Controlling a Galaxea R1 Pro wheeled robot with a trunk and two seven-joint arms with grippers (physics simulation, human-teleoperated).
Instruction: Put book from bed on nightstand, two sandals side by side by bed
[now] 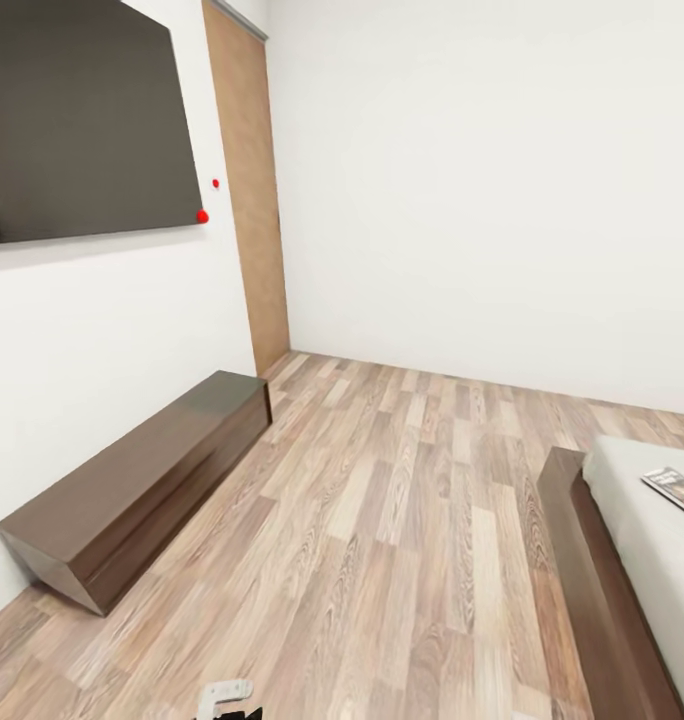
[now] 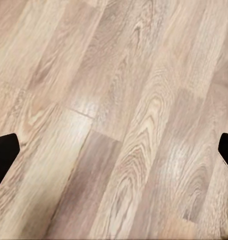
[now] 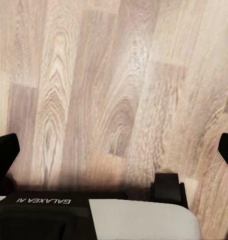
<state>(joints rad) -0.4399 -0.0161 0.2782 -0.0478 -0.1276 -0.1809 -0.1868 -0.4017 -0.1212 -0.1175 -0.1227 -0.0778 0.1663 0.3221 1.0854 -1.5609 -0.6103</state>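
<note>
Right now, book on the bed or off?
On. The book lies flat on the bed, at the head view's right edge.

walls [image 1: 462, 180]: white | floor [image 1: 382, 520]: wood plank | low brown cabinet [image 1: 142, 490] | dark wall screen [image 1: 82, 110]

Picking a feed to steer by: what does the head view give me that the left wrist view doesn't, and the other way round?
Head view alone: the book lying on the bed at the right edge, a low dark cabinet along the left wall, a dark wall screen and a wooden door. Left wrist view alone: the left gripper, fingers spread wide with nothing between them. Both share the wood-plank floor.
</note>
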